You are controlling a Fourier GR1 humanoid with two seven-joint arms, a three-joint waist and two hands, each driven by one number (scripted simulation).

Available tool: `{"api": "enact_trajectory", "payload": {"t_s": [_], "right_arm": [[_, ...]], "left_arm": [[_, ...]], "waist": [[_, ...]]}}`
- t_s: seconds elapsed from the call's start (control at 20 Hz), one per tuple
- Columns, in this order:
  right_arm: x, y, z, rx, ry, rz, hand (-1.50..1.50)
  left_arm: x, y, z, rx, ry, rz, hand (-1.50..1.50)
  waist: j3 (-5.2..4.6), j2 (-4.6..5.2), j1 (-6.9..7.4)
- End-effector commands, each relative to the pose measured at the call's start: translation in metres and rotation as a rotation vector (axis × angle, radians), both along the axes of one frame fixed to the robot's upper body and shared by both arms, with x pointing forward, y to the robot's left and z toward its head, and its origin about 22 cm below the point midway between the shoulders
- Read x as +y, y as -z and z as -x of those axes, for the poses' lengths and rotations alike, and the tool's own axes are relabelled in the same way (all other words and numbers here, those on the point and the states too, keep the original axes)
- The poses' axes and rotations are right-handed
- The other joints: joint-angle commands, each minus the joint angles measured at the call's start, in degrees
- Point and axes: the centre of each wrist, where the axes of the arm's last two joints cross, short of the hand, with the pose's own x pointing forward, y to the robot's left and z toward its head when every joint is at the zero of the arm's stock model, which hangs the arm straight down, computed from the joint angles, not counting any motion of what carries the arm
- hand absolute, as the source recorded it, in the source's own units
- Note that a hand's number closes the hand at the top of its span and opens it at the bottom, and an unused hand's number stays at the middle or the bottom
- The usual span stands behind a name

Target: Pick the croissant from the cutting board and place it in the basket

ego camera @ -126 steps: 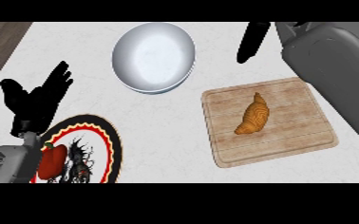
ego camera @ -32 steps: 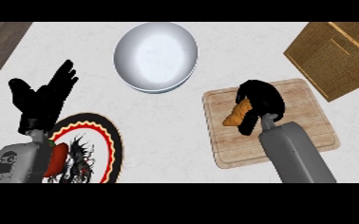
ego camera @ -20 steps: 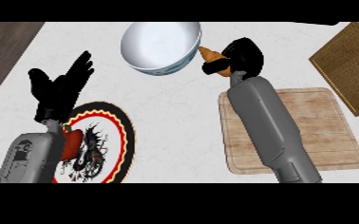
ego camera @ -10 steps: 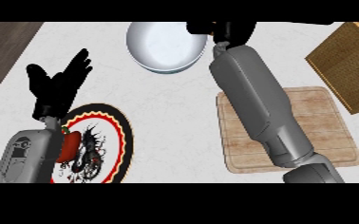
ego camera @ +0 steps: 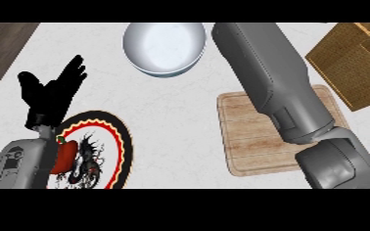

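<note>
The croissant cannot be seen anywhere: it is not on the cutting board (ego camera: 254, 127), whose pale wooden top lies bare where it shows. The board itself is only partly visible, since the right forearm (ego camera: 271, 78) lies across its far and right side and hides that part. That grey forearm runs from the lower right, over the board, up past the board's far edge until the picture's top cuts it off. The right hand is out of view beyond that edge, so whether it is holding anything cannot be told.

To the right of the board, a little farther away, sits the woven brown basket (ego camera: 347, 61), cut off by the right edge so that only one corner portion shows; its inside is hard to make out.

Just to the left of the board, farther away, stands a white bowl (ego camera: 165, 46), its upper rim clipped by the top.

Well to the left of the board, the left hand (ego camera: 52, 94) rests with fingers spread and straight, holding nothing. Just below it lies a black plate with a red and yellow rim (ego camera: 101, 151), with a red pepper-like thing (ego camera: 65, 154) on it, partly hidden by the left forearm.
</note>
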Motion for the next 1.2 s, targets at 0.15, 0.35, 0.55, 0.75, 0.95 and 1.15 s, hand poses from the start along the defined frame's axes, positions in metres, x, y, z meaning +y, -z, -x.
{"api": "enact_trajectory", "payload": {"t_s": [0.15, 0.35, 0.55, 0.75, 0.95, 1.15], "right_arm": [[-0.035, -0.033, -0.018, -0.025, 0.158, -0.001, 1.50], [-0.062, -0.063, -0.023, -0.072, 0.237, -0.011, 1.50], [-0.094, -0.072, -0.028, -0.056, 0.338, 0.028, 1.50], [-0.124, -0.061, -0.031, -0.018, 0.422, 0.067, 1.50], [-0.157, -0.065, -0.031, -0.012, 0.497, 0.074, 1.50], [-0.160, -0.042, -0.032, 0.004, 0.503, 0.064, 1.50]], "left_arm": [[-0.009, 0.003, -0.006, -0.001, 0.003, 0.015, 0.00], [-0.003, -0.011, -0.005, -0.007, -0.013, 0.004, 0.00], [-0.002, -0.008, 0.000, -0.014, 0.004, 0.005, 0.00], [-0.004, -0.002, -0.005, -0.002, -0.027, 0.011, 0.00], [-0.007, 0.004, 0.005, 0.000, -0.015, 0.010, 0.00], [-0.003, 0.004, 0.005, -0.002, -0.032, 0.017, 0.00]], "waist": [[0.01, 0.46, -0.42], [0.05, 0.11, -0.51], [0.01, 0.40, 0.12], [0.02, 0.43, -1.01], [0.07, 0.18, -0.89], [0.09, -0.24, -1.74]]}}
